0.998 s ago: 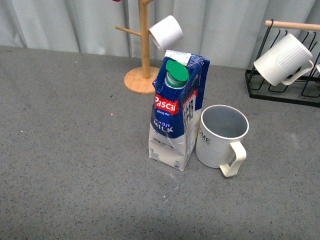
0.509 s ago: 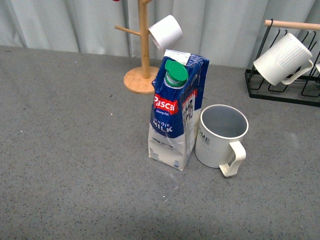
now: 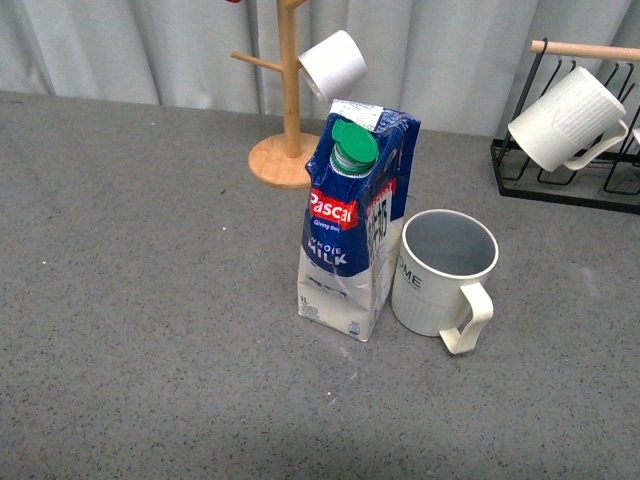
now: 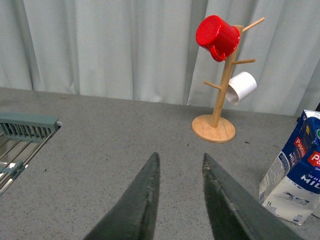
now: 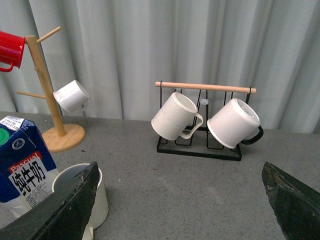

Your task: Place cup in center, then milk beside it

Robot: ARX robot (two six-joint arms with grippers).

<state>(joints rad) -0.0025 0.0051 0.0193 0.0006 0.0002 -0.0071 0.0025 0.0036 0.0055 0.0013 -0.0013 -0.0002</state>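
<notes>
Milk carton (image 3: 352, 225), tall and gable-topped, blue over white with a red brand label and green screw cap, standing upright on the middle of the grey speckled tabletop (image 3: 140, 300). Off-white ribbed mug (image 3: 440, 272) with dark lettering and a grey-blue inside standing just beside it, on the robot's right; impossible to tell whether touching or a hair apart. Chunky handle turned toward the camera.

Both task things apparently where they belong, so probably the closing step: cup in the center, milk next to it, nothing left to carry.

Left gripper (image 4: 181, 165) clear of everything, dark fingers (image 4: 145, 200) spread with a gap between and nothing held, carton off to one side in the left wrist view. Right gripper (image 5: 181, 200) likewise wide apart and empty, looking past mug and carton, at its left, from the front.

Behind, a wooden mug tree (image 3: 288, 100) with a plain white mug (image 3: 333, 64) and, in the left wrist view, a red mug (image 4: 217, 37); further right a black wire rack (image 3: 560, 175) hung with white ribbed mugs.

Next, likely only a retreat of both arms, kept well away from the tall carton, easily tipped by a nudge.
</notes>
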